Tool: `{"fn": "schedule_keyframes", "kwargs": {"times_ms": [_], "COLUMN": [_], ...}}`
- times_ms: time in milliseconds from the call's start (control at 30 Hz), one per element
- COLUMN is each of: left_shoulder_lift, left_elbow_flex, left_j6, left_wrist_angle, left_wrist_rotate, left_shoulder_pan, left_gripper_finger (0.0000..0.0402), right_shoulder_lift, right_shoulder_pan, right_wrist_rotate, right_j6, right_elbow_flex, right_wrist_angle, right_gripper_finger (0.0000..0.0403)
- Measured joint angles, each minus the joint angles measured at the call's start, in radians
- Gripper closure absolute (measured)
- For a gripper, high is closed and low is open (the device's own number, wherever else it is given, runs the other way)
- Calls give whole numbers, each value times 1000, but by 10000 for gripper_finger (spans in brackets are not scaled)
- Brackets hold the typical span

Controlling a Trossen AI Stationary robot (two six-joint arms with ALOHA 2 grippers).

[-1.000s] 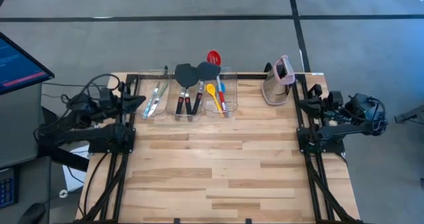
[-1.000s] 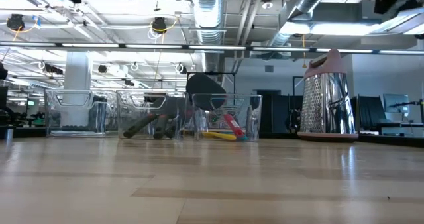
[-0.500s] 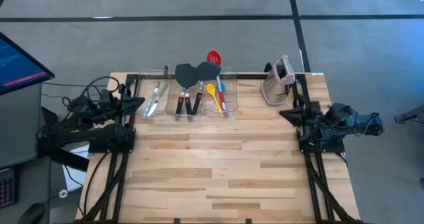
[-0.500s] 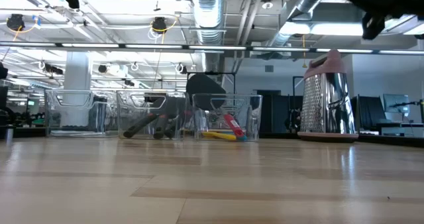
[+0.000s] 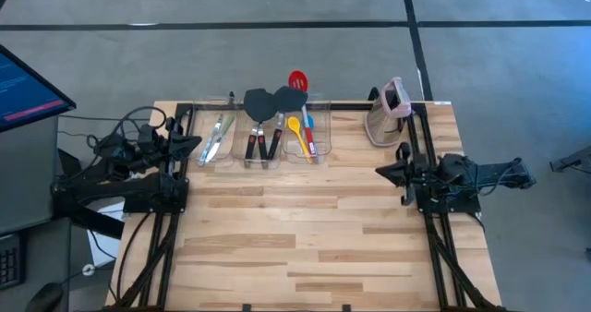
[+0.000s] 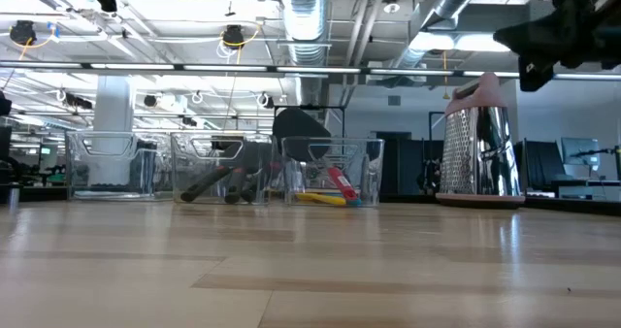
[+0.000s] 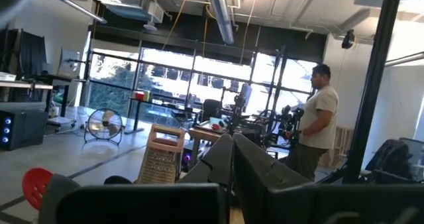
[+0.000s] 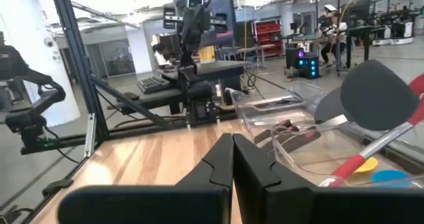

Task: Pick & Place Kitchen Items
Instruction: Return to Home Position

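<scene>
Kitchen items (image 5: 268, 132) — grey, red, yellow, blue, silvery-green.

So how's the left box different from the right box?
The left box holds thin silvery tools; the right box holds a red spoon, a yellow spoon and a blue spoon. The red spoon pokes out over the right box's rim; the left box's tools lie low. Both boxes are clear plastic.

My left gripper (image 5: 189, 142): hung at the table's (image 5: 295, 229) left edge, just beside the left bin (image 5: 199, 109).
My right gripper (image 5: 383, 172): hung right of centre, below the beige upright object (image 5: 388, 114).
Left bin: held thin silvery-green tools (image 5: 217, 135).
Middle bin (image 5: 244, 155): held dark spatulas (image 5: 259, 102).
Right bin (image 5: 325, 109): held the red slotted spoon (image 5: 297, 79), yellow spoon (image 5: 294, 125) and blue spoon (image 5: 309, 122).
</scene>
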Motion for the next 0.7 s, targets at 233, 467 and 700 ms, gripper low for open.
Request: {"fn": "schedule_keyframes", "kwargs": {"times_ms": [233, 467, 700], "left_shoulder_lift": [0, -9, -108], "left_elbow_flex": [0, -26, -37], "left_j6": [28, 33, 20], "left_wrist_angle": [0, -21, -148], "left_wrist_rotate": [31, 20, -2], "left_shoulder_pan": [0, 0, -1], "left_gripper_finger": [400, 400, 400], "right_shoulder_lift": [0, 0, 0], "right_shoulder_pan": [-1, -1, -1], "right_wrist_rotate": [21, 60, 60], "right_j6": [53, 87, 166], "right_elbow_flex": [-12, -12, -12], "right_wrist_angle": [-47, -46, -63], "right_gripper_finger": [403, 403, 403]}}
